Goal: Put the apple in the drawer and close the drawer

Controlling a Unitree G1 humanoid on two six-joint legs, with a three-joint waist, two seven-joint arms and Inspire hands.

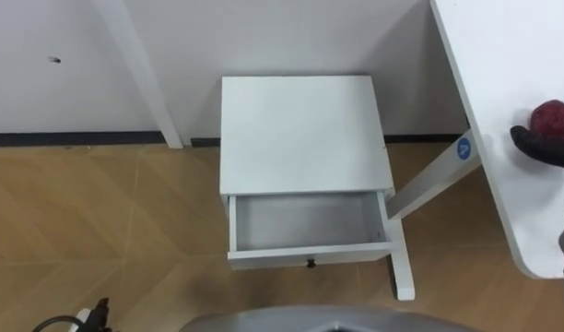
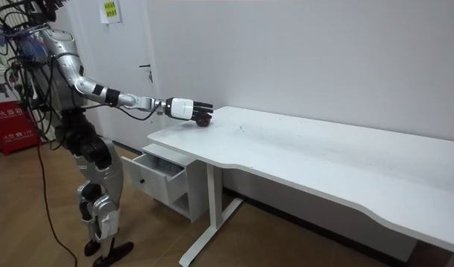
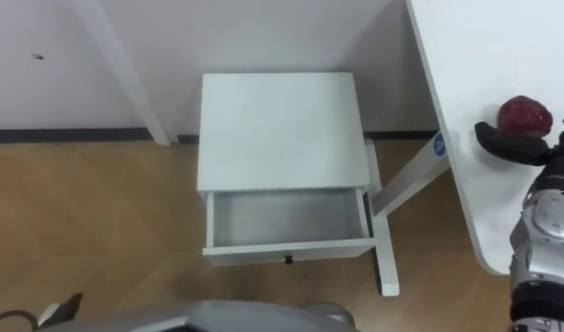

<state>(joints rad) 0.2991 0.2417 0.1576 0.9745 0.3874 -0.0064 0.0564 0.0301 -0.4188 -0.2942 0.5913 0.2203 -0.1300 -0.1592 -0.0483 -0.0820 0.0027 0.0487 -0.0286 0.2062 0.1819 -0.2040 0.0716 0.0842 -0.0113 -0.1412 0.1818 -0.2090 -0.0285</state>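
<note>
Well, drawer [image 3: 287, 221] open, right hand [image 3: 509, 146] at apple [image 3: 524, 115]

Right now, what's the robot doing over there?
The robot stands at a small white cabinet whose drawer is pulled open and empty. Its right hand reaches over to the white table and curls around a red apple sitting there.

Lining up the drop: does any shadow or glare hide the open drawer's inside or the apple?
Left eye view: the open white drawer is evenly lit inside, faintly shaded grey, no glare. Right eye view: the dark red apple stands out on the white desk; the right hand overlaps its lower edge.
</note>
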